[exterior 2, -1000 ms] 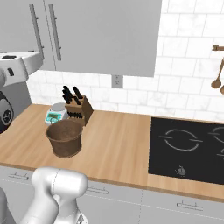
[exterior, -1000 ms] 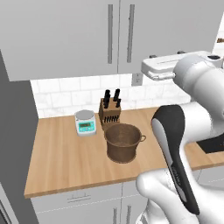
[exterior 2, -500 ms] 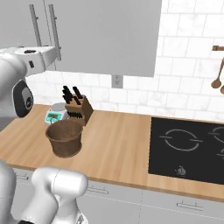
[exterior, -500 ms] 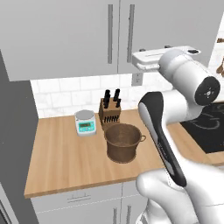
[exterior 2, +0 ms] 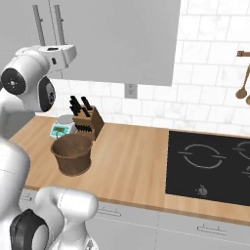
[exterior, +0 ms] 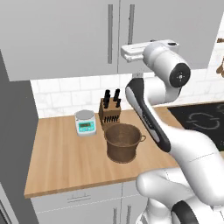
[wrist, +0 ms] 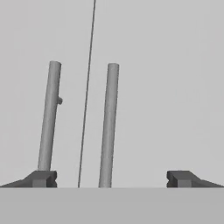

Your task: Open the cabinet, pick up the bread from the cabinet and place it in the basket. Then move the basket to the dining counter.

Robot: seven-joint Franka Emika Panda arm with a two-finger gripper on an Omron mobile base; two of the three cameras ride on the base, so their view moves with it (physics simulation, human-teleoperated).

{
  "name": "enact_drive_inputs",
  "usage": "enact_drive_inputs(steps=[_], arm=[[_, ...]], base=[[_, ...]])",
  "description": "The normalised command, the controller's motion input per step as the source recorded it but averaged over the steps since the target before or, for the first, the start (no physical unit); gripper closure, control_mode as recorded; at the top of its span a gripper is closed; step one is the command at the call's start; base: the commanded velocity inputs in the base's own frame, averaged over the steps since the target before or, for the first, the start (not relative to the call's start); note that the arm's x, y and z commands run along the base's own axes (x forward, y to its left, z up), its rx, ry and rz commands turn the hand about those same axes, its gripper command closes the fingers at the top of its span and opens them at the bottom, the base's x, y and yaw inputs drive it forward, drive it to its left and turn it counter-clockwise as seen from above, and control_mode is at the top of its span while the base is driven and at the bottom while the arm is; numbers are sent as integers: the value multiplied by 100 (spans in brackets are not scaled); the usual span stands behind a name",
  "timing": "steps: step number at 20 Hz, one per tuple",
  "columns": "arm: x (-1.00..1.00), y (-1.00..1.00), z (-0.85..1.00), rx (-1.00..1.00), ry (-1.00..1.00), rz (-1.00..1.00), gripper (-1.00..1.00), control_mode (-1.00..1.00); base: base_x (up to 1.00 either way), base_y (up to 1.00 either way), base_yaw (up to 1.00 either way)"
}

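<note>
- Kitchen scale (exterior: pixel 85 122) sat at the 9 o'clock side of the knife block (exterior: pixel 110 111), on the wooden worktop (exterior: pixel 61 162).
- Basket (exterior: pixel 124 141) stood upright at 6 o'clock from the knife block, just beside it, nothing visible inside.
- Cabinet (exterior: pixel 65 35) hung at 12 o'clock above them, both doors shut, bar handles (wrist: pixel 108 127) either side of the centre seam.
- Gripper (wrist: pixel 111 178) was raised to the doors, jaws spread wide, holding nothing; fingertips (wrist: pixel 41 178) bracketed the right-hand handle in the hand view, contact not discernible.
- Black hob (exterior 2: pixel 210 166) lay at 3 o'clock, well apart from the basket.
</note>
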Motion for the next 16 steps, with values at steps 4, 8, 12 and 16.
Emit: enact_drive_inputs(steps=[4, 8, 12, 16], arm=[[71, 4, 0, 0, 16, 0, -100, -100], [67, 33, 0, -4, 6, -4, -100, -100], [50, 26, 0, -2, 0, -3, -100, -100], [41, 0, 0, 0, 1, 0, -100, -100]], base=[[0, 0, 0], [0, 0, 0], [0, 0, 0], [0, 0, 0]])
